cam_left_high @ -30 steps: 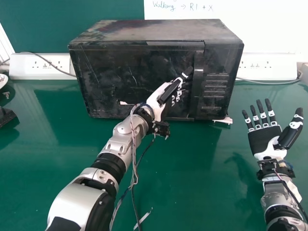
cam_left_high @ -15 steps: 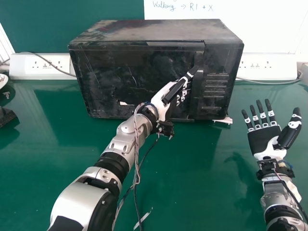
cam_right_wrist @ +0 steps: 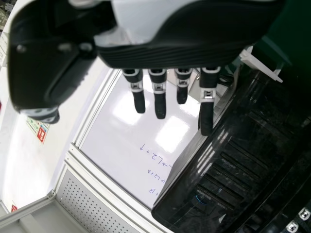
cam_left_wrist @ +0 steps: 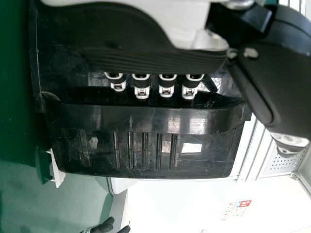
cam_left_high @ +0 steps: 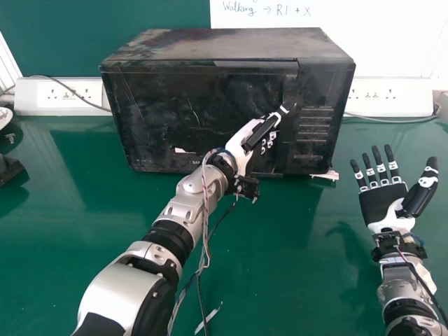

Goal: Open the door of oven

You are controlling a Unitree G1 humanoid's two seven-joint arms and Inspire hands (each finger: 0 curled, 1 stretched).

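Observation:
The black oven [cam_left_high: 189, 98] stands with its door closed. In the head view my left hand [cam_left_high: 246, 137] is at the right part of the door, beside the upright handle [cam_left_high: 286, 150], its thumb stretched toward the handle's upper part. The left wrist view has my left hand [cam_left_wrist: 131, 58] open, finger ends at the recess beside the handle [cam_left_wrist: 146, 119]; their tips are lost in shadow or behind its edge. Whether they touch it I cannot tell. My right hand [cam_left_high: 382, 204] is held open, palm toward me, to the right of the oven; the right wrist view also has my right hand [cam_right_wrist: 175, 53].
A green table [cam_left_high: 280, 259] carries the oven. White socket strips [cam_left_high: 59, 96] run along the wall on both sides, with cables. A dark stand [cam_left_high: 8, 169] is at the far left, and a whiteboard [cam_left_high: 392, 42] stands behind.
My left hand and forearm have shifted rightward across the door, bringing the fingers closer to the handle. The right hand has hardly moved, and the door looks unchanged.

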